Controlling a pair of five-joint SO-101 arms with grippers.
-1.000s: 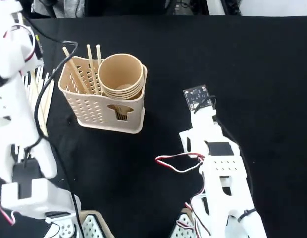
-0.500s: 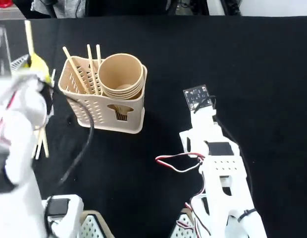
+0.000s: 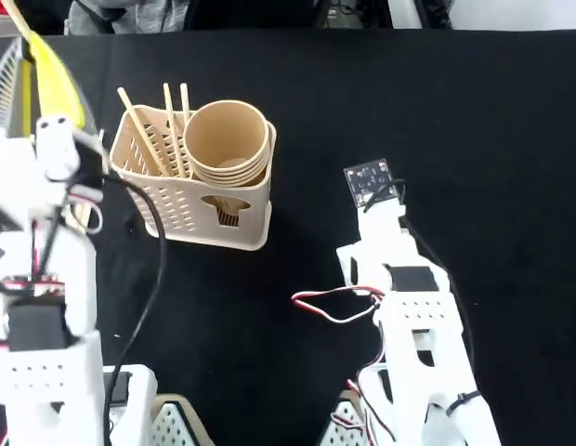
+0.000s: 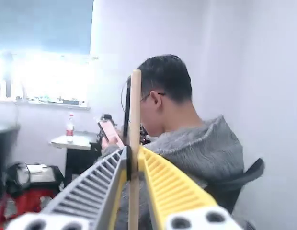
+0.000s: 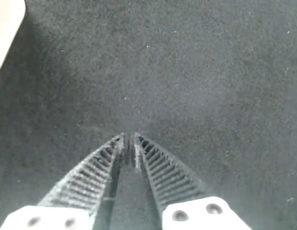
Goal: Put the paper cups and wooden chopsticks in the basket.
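Held chopstick (image 4: 135, 105): pinched between the fingers of the left gripper (image 4: 132, 154), left of the basket (image 3: 190, 209).
Paper cups (image 3: 227, 141): stacked inside the basket, beside three stored chopsticks (image 3: 172, 130).
Right gripper (image 5: 129, 143): closed, nothing held, right of the basket.

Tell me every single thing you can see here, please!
basket: one, cream, on the left part of the table.
paper cups: one stack, tan, inside the basket.
standing chopsticks: three, pale wood, in the basket beside the cups.
held chopstick: one, pale wood, clamped in the left gripper.
table: one, black cover.
left gripper: one, yellow and grey, up high left of the basket, shut on the chopstick.
right gripper: one, grey, shut and empty over bare table.
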